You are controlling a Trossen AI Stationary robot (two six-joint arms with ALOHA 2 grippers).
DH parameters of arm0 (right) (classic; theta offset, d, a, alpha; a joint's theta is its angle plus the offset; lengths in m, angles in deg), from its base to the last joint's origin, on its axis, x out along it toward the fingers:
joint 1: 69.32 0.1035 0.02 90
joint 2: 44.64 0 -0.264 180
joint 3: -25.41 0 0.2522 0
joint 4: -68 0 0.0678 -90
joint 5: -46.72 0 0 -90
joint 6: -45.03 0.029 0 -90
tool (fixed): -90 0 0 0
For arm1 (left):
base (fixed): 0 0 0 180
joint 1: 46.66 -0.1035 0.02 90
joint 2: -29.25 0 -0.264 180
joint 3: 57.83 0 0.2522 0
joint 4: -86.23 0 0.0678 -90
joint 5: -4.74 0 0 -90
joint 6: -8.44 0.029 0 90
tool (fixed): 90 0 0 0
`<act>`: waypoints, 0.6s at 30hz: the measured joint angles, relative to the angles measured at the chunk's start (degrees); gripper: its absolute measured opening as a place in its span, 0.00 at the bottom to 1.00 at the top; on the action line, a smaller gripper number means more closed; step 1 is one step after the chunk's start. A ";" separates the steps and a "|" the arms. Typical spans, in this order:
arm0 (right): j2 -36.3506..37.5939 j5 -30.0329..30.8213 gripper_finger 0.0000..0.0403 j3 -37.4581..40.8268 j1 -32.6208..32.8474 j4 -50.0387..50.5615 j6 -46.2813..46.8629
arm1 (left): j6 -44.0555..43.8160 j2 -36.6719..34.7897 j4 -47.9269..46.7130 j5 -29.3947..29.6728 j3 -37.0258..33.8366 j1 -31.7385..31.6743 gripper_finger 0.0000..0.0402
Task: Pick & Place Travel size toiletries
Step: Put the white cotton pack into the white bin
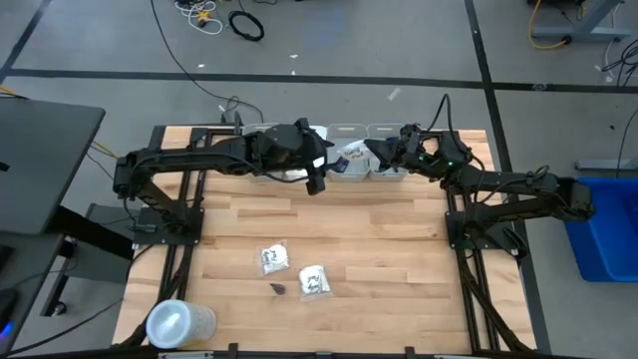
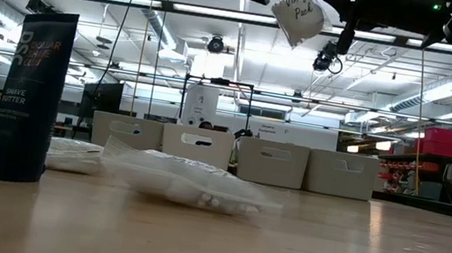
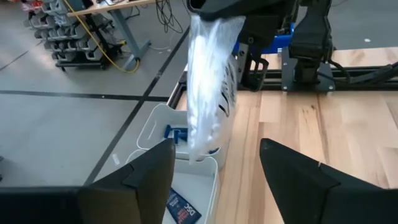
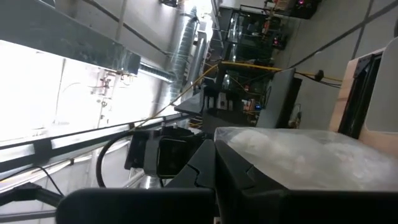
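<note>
Nearest the front edge of the counter [image 1: 399,249], a dark tube [image 2: 28,97] stands upright, and two white packets [image 1: 274,258] lie flat mid-counter, all apparently waiting their turn. In the low view one of these packets shows just behind the tube, so both views tell them apart.

Farther back, the right gripper [image 1: 377,152] is clamped on a white packet with dark print [image 2: 301,17], held aloft over the row of bins [image 2: 270,162], presumably to drop it in. The left gripper [image 1: 317,179] hovers close by with its fingers [image 3: 155,171] spread and nothing between them.

The left wrist view shows the packet hanging above a white bin [image 3: 152,127] next to one that already holds a blue razor [image 3: 176,132].
</note>
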 joint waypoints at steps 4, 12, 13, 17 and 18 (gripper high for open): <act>0.00 0.00 0.00 0.00 0.00 0.03 -0.02 | -0.02 0.00 0.03 -0.02 0.00 0.02 0.54; 0.00 0.00 0.00 0.00 0.00 0.05 -0.16 | 0.28 0.00 0.02 0.01 0.01 0.02 0.36; 0.00 -0.02 0.00 0.00 0.00 0.05 -0.17 | 0.49 0.00 0.01 0.07 0.02 0.02 0.34; 0.00 -0.04 0.00 0.00 0.00 0.06 -0.59 | 0.51 0.00 0.02 0.14 0.02 0.02 0.25; 0.00 -0.04 0.00 0.00 0.00 0.07 -0.59 | 0.51 0.00 0.02 0.15 0.02 0.02 0.24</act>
